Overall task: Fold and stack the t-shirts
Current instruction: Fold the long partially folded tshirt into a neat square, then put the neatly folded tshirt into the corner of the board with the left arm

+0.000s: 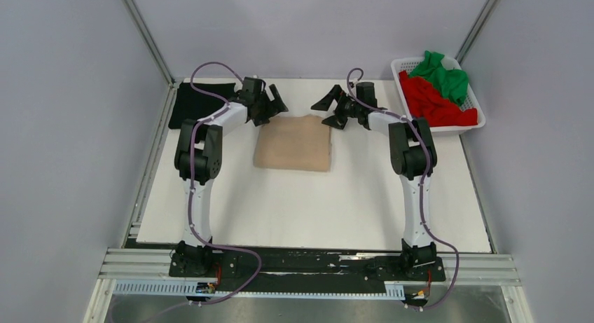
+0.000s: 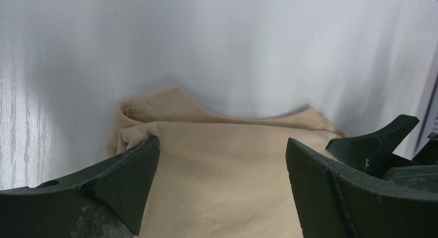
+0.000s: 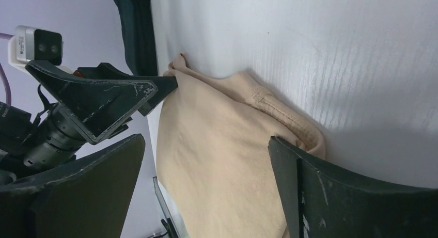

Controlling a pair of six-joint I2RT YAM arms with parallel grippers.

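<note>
The beige t-shirt (image 1: 293, 143) lies folded into a rectangle on the white table, mid-back. It also shows in the left wrist view (image 2: 217, 171) and the right wrist view (image 3: 217, 155). My left gripper (image 1: 274, 102) is open and empty, just above the shirt's far-left corner. My right gripper (image 1: 328, 106) is open and empty, just above the far-right corner. The black t-shirt (image 1: 197, 102) lies at the back left behind the left arm. The red t-shirt (image 1: 436, 104) and the green t-shirt (image 1: 443, 76) lie in the basket.
The white slatted basket (image 1: 471, 127) stands at the back right, on the table's corner. Grey walls and metal posts close in the back and sides. The arms' bases sit on a rail at the near edge.
</note>
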